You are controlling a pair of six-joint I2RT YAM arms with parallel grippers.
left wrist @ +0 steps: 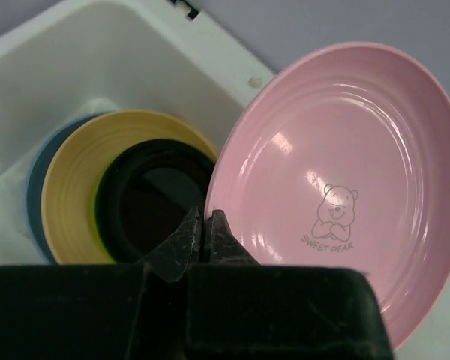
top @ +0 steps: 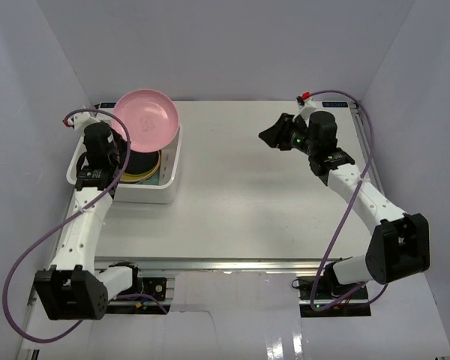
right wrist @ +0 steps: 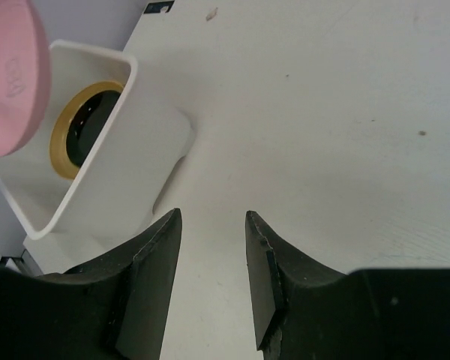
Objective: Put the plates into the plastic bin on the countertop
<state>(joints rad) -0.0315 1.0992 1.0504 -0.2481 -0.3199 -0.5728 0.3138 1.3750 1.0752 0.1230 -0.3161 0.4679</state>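
My left gripper point(left wrist: 205, 217) is shut on the rim of the pink plate point(left wrist: 337, 187), which carries a bear drawing, and holds it tilted above the white plastic bin point(top: 174, 161). The pink plate point(top: 145, 118) hangs over the bin's far end. Inside the bin point(left wrist: 75, 67) lie a black plate point(left wrist: 154, 199) on a lime green one, a peach plate point(left wrist: 71, 187) and a blue plate point(left wrist: 34, 191), stacked. My right gripper point(right wrist: 212, 217) is open and empty above the white countertop point(top: 247, 187), at the far right point(top: 274, 135). The right wrist view shows the bin point(right wrist: 97, 180) and the pink plate's underside point(right wrist: 11, 75).
Grey walls close in the table on the left, back and right. The bin stands at the far left of the countertop, close to the left wall. A metal frame edge point(top: 232, 264) runs along the near side.
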